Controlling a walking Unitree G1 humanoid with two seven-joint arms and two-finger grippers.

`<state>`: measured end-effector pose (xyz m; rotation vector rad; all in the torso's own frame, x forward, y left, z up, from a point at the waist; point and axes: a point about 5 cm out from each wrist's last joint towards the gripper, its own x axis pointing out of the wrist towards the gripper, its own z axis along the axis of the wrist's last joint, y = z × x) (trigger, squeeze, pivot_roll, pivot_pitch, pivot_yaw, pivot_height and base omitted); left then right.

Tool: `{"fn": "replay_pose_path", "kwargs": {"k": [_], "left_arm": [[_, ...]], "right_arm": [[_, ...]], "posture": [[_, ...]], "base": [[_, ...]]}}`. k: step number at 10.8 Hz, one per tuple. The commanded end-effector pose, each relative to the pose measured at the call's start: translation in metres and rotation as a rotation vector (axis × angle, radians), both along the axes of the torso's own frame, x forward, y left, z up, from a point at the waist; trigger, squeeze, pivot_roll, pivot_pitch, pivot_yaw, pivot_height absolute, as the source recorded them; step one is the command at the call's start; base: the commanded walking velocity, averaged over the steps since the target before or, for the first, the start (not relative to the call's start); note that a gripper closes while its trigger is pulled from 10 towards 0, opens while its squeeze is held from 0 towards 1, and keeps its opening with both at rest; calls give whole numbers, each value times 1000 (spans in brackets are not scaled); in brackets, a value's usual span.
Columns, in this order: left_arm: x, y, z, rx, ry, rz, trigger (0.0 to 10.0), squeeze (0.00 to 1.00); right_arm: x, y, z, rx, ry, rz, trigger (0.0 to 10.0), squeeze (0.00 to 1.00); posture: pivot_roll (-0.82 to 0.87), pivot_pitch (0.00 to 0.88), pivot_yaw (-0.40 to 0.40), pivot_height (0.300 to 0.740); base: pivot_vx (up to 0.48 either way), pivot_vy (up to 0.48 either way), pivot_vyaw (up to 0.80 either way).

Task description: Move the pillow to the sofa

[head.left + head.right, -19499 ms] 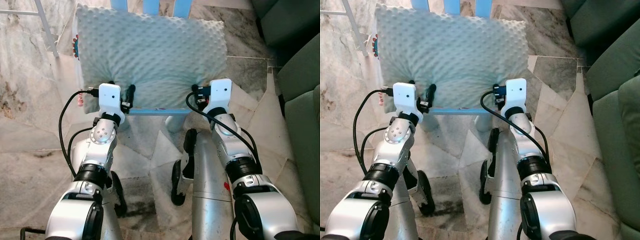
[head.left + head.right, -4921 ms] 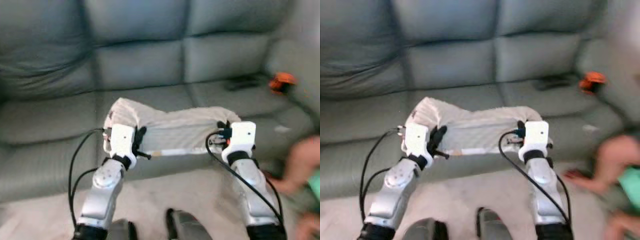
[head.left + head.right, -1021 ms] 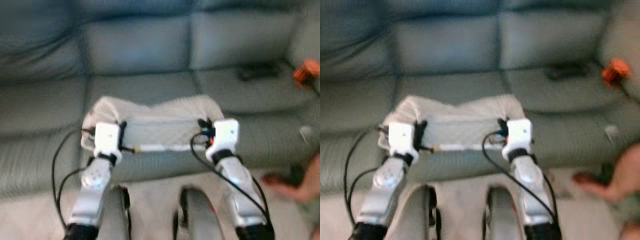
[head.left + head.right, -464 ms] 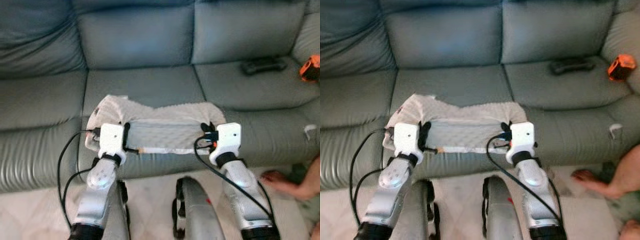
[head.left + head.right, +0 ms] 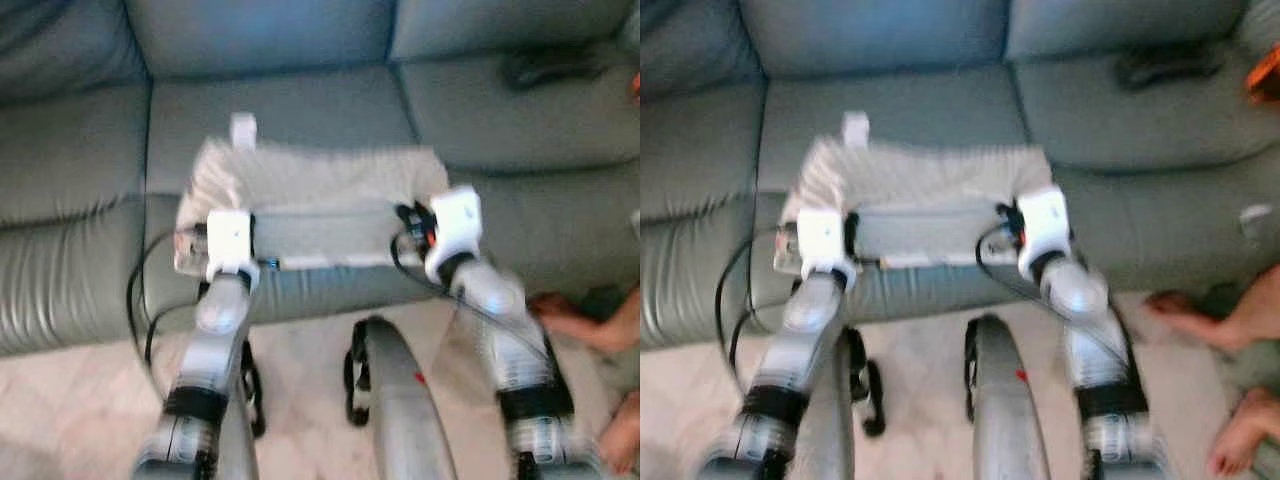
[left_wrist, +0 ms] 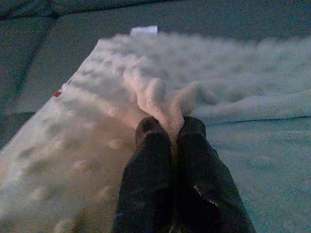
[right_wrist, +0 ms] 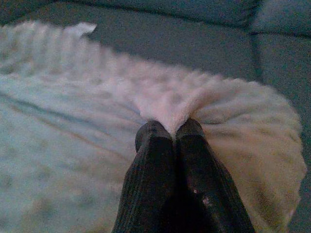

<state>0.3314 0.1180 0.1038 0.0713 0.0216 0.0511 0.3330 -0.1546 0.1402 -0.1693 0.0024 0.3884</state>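
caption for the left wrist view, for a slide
Left gripper pinching a fold of the dimpled pillow above the sofa.

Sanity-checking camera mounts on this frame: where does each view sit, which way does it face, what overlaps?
Left eye, right eye: head stereo pair, looking down at the sofa; both silver arms hold the pillow over the seat.
Left wrist: along the left gripper, fingers pinching pillow fabric.
Right wrist: along the right gripper, pinching the other end.
Shared: all four show the pillow and the sofa.
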Motion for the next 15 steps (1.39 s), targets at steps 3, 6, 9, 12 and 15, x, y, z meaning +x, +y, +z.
{"fn": "replay_pose_path", "kwargs": {"k": [3,6,9,12,15], "left_arm": [[16,48,3,17,14,248,10000,0],[23,59,8,62,-10,300,10000,0],[19,51,4,91,-23,307,10000,1000],[18,47,5,71,-28,294,10000,1000],[19,50,20,111,-105,270,10000,1000]], "right_arm": [[21,-29,15,-32,-36,-4,10000,0],[26,-55,16,-99,-48,-20,10000,0],[22,-97,18,-126,-48,-119,10000,1000],[22,-108,18,-154,-71,-198,10000,1000],[21,-105,8,-151,-70,-227,10000,1000]], "posture": [[-69,508,9,633],[-75,513,2,633],[-82,499,-4,633],[-77,484,-3,633],[-67,481,2,633]], "base": [[0,0,0],[0,0,0],[0,0,0],[0,0,0],[0,0,0]]}}
